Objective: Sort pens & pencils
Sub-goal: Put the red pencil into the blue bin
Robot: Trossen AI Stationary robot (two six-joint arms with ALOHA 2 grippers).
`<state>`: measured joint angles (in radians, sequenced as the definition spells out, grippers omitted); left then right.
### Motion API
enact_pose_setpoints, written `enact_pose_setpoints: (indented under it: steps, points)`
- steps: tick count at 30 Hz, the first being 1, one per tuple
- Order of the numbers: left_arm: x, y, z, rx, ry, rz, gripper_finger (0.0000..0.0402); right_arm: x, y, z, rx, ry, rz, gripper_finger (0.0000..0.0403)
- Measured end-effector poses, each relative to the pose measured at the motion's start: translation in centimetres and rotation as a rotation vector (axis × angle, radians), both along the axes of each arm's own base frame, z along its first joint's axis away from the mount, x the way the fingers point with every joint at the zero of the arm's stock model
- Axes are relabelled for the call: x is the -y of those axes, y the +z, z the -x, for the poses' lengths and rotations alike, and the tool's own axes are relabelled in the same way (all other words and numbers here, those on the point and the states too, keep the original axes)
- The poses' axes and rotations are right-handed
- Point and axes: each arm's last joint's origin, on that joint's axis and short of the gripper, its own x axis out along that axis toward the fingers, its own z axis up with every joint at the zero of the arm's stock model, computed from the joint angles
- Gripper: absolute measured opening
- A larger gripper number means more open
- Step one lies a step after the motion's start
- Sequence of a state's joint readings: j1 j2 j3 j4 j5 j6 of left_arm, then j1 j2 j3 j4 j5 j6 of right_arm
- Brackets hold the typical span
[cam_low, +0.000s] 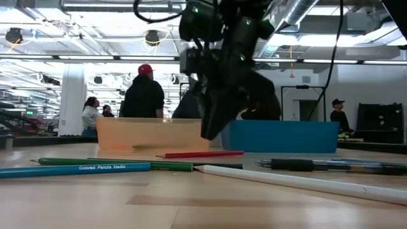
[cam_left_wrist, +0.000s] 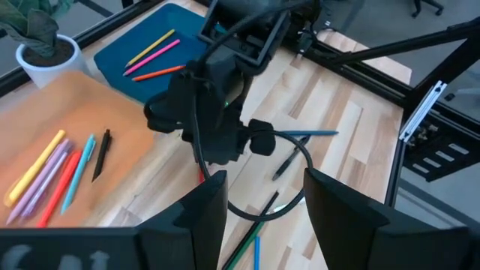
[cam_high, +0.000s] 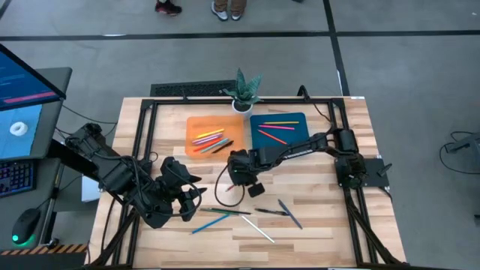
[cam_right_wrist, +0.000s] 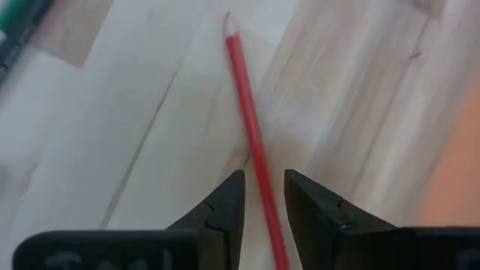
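A red pencil [cam_right_wrist: 250, 127] lies flat on the wooden table [cam_high: 330, 225], in front of the orange tray [cam_high: 196, 124]. My right gripper [cam_right_wrist: 264, 196] hovers just above it, open, pointing steeply down, one finger on either side of the pencil's line. The low view shows the fingers [cam_low: 210, 130] clear of the red pencil [cam_low: 200, 154]. My left gripper [cam_left_wrist: 266, 217] waits open and empty above the table's near left part. Loose blue [cam_high: 208, 223], green [cam_high: 229, 212], white [cam_high: 259, 229], black [cam_high: 270, 212] and grey [cam_high: 289, 214] pens and pencils lie on the near part of the table.
The orange tray holds several pens. The blue tray [cam_high: 296, 139] beside it holds three [cam_high: 274, 129]. A small potted plant [cam_high: 245, 94] stands behind the trays. A black cable [cam_left_wrist: 289, 187] loops from the right arm. People stand beyond the table.
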<state>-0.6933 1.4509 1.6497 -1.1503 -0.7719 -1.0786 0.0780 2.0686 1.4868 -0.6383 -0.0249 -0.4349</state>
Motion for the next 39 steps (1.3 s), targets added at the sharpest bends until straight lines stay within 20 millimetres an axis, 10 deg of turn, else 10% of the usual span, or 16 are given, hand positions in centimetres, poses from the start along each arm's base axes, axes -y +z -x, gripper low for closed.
enact_pose_setpoints:
  steps: [23, 39]
  points:
    - [-0.1, 0.0, 0.0, 0.012, 0.015, -0.022, 0.0167, 0.7, -2.9, 0.9, 0.051, 0.045, 0.038, 0.0116]
    - [-0.1, 0.0, 0.0, 0.012, 0.016, -0.022, 0.0167, 0.5, -4.5, 1.0, -0.022, 0.045, 0.017, 0.001]
